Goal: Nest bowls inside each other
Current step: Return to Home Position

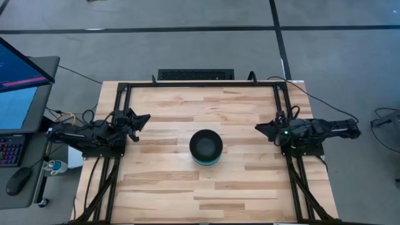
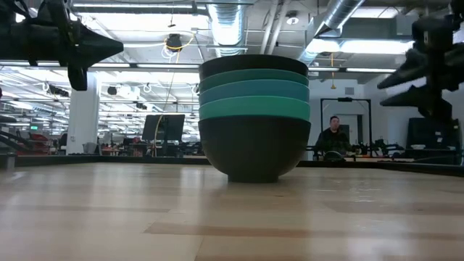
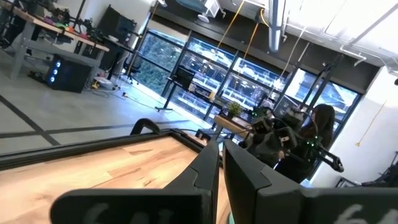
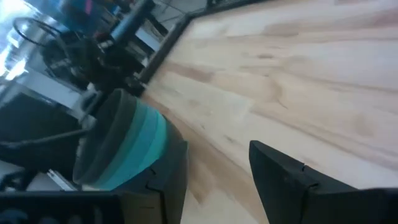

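Note:
The bowls (image 1: 206,147) stand nested in one stack at the table's middle. In the low view the stack (image 2: 254,119) rests on the foot of a black bottom bowl, with three blue-green rims and a black top bowl above it. My left gripper (image 1: 148,117) hovers shut at the table's left side, clear of the stack, and its fingers (image 3: 219,163) lie together. My right gripper (image 1: 257,127) hovers open at the right side with nothing between its fingers (image 4: 217,168). The stack (image 4: 124,146) shows beyond them.
Black frame rails (image 1: 200,84) run along the table's far, left and right sides. A desk with a monitor, keyboard and mouse (image 1: 19,180) stands left of the table. A person (image 2: 333,138) sits in the room behind. Bare wood lies all around the stack.

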{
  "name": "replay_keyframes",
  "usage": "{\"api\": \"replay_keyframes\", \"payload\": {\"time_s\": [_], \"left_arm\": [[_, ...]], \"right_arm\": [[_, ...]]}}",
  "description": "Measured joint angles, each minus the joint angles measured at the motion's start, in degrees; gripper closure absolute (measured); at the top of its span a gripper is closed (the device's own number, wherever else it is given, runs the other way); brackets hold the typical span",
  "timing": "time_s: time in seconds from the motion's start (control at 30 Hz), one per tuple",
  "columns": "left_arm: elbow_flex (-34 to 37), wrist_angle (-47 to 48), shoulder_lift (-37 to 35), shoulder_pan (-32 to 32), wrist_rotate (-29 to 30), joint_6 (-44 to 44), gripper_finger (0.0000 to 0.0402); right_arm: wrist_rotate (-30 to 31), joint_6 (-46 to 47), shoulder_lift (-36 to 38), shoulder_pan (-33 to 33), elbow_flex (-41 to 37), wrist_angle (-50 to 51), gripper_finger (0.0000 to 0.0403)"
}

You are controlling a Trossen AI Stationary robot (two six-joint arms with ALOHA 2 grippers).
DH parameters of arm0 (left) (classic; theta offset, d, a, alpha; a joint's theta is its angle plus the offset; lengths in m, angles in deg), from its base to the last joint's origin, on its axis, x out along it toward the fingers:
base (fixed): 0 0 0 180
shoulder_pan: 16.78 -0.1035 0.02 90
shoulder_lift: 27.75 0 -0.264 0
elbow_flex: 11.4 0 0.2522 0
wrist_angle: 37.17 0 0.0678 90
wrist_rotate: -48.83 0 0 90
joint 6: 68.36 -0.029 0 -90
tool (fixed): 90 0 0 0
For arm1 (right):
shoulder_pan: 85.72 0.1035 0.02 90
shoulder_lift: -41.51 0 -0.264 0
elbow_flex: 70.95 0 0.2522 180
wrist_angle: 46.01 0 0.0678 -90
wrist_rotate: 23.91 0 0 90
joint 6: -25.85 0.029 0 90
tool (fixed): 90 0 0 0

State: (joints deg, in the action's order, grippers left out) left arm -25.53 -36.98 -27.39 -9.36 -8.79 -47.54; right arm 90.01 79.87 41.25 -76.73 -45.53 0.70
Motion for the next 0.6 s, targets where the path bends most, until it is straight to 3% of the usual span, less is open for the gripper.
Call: {"api": "replay_keyframes", "payload": {"time_s": [0.13, 0.27, 0.4, 0.53, 0.6], "left_arm": [[0.0, -0.02, 0.0, 0.0, -0.03, 0.0, 0.0388], [0.01, -0.05, 0.0, 0.0, -0.13, 0.23, 0.0388], [-0.01, -0.2, 0.0, 0.0, -0.14, 0.93, 0.0388], [-0.01, 0.12, 0.0, 0.0, -0.14, 1.41, 0.0388], [0.01, 0.13, 0.0, 0.0, -0.14, 1.47, 0.0388]], "right_arm": [[-1.14, 0.08, -0.17, 0.88, -2.61, -5.16, 0.0211], [5.68, -2.12, 0.08, 1.23, -3.56, -10.25, 0.0211], [6.46, -9.86, 0.1, 1.23, -6.0, -26.59, 0.021], [6.35, -19.84, 0.1, 1.23, -11.21, -49.84, 0.0209], [6.05, -23.26, 0.01, 1.25, -11.13, -54.3, 0.021]]}}
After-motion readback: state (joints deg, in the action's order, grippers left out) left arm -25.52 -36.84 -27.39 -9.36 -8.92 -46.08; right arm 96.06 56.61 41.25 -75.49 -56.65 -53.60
